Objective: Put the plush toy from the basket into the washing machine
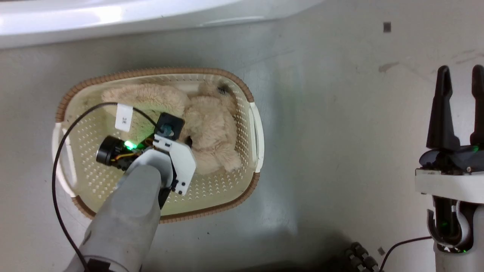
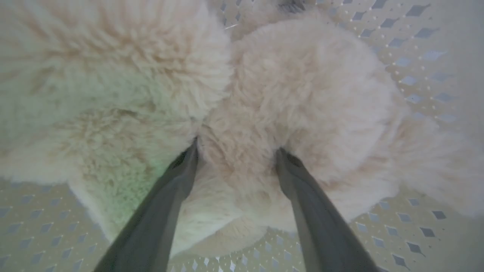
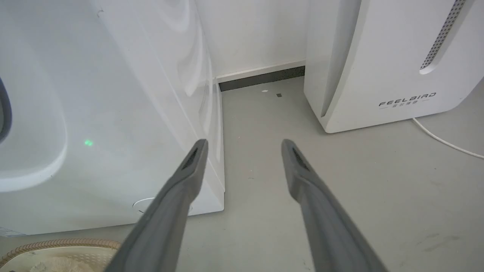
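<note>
Clearly spread, the left tool (image 2: 237, 149) stood at the lower middle of its wrist frame. Both fingertips were pushed into the shaggy cream fur of the plush toy (image 2: 302, 87), with a bulge of it between them, not yet pinched. The toy lay in the basket (image 1: 87, 158), left of centre in the head frame, on the grey floor (image 1: 340, 132). At the far right edge the right tool (image 1: 461, 70) was spread and empty. The washing machine (image 1: 113, 15) ran along the top left.
</note>
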Controlling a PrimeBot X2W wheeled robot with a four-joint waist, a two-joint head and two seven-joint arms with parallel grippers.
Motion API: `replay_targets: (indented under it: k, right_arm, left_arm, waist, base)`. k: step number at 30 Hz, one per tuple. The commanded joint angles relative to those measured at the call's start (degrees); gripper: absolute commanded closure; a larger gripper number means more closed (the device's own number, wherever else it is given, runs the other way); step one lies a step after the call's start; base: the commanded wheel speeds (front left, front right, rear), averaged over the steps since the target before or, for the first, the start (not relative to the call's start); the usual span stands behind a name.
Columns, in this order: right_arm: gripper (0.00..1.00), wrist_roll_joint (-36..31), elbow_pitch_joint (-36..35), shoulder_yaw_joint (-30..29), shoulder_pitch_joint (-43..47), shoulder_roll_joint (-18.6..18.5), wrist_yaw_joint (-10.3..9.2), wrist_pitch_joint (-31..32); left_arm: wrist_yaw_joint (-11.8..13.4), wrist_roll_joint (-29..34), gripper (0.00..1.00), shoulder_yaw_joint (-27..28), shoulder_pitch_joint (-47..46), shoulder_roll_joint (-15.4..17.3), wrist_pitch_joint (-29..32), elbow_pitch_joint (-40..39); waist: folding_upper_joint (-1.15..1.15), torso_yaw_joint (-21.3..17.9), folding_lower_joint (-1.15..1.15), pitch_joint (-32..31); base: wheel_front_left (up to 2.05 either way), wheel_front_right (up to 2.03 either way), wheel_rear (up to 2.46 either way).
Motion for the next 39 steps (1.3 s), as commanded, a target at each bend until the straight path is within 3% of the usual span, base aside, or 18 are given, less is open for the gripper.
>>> replay_targets:
  k: [1, 15, 16, 17, 29, 39]
  right_arm:
    - [0.0, 0.84, -0.57, -0.12, -1.85, -0.03, 0.03, -0.72]
    - [0.0, 3.17, -1.45, -0.65, -4.36, -0.04, 0.03, -2.39]
    - [0.0, 3.28, -1.51, -0.73, -4.55, -0.04, 0.03, -2.51]
    - [0.0, 3.39, -1.57, -0.79, -4.76, -0.04, 0.03, -2.63]
    - [0.0, 2.55, -1.24, -0.59, -4.79, -0.04, 0.03, -2.64]
    - [0.0, 0.96, 2.09, 0.04, -2.3, -0.04, 0.03, -2.64]
  left_arm:
    - [-0.18, -0.27, 0.0, -0.93, -2.21, 0.5, -0.09, 2.21]
    - [0.19, -1.42, 0.0, -4.76, -8.01, 1.49, 3.83, 10.47]
    - [0.14, -1.38, 0.53, -5.19, -8.45, 1.52, 3.95, 11.06]
    - [0.01, -1.38, 1.0, -5.6, -8.9, 1.54, 3.87, 11.65]
    - [-1.49, -2.4, 1.0, -6.7, -7.65, 1.25, 1.95, 11.72]
    - [-2.47, -5.12, 1.0, -6.31, -3.07, -0.63, -2.96, 11.72]
  waist:
    - [0.0, -0.63, -0.01, 1.98]
    - [0.0, -1.63, -0.01, 8.08]
    - [0.0, -1.62, -0.01, 8.43]
    - [0.0, -1.63, -0.01, 8.78]
    - [0.0, -0.95, -0.01, 5.36]
    - [0.0, 0.55, -0.01, -4.56]
  base:
    - [0.0, 0.0, 0.0]
    - [0.0, 0.0, 0.0]
    - [0.0, 0.0, 0.0]
    - [0.0, 0.0, 0.0]
    - [0.0, 0.0, 0.0]
    - [0.0, 0.0, 0.0]
